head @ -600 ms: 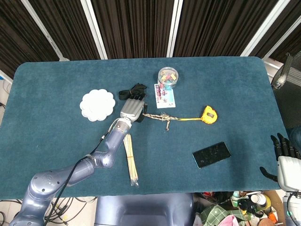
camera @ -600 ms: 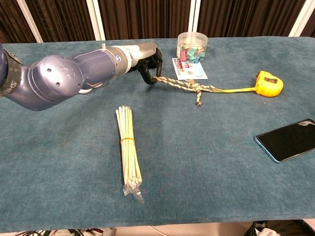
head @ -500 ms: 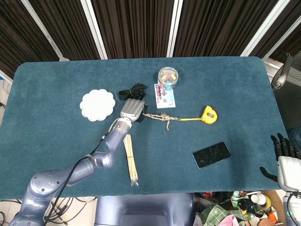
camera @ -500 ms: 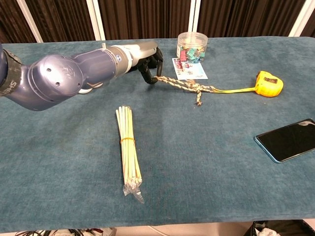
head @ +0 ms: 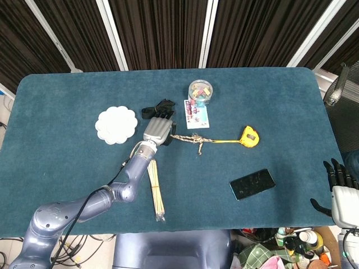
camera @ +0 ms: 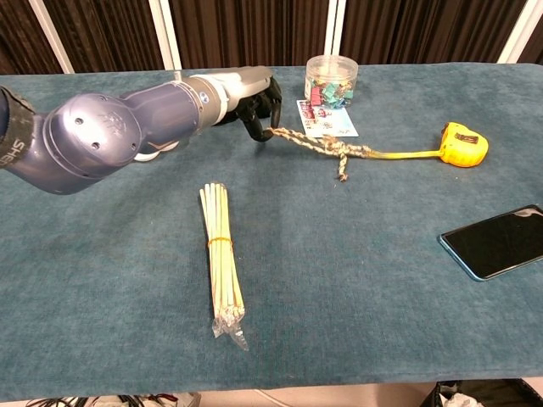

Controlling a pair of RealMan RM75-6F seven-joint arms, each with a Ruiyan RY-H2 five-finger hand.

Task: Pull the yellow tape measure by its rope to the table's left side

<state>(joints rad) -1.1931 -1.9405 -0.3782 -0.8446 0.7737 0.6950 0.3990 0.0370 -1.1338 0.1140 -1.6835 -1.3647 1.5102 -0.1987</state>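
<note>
Even overhead light, sharp; corners perhaps distorted.

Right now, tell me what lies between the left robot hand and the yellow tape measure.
Only the knotted rope and a pulled-out stretch of tape, from the left robot hand to the tape measure; chest view shows it best.

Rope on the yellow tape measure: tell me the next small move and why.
Probably draw the left hand toward the table's left side. It already grips the rope end, the line looks nearly straight, and the yellow tape measure sits right of centre.
</note>
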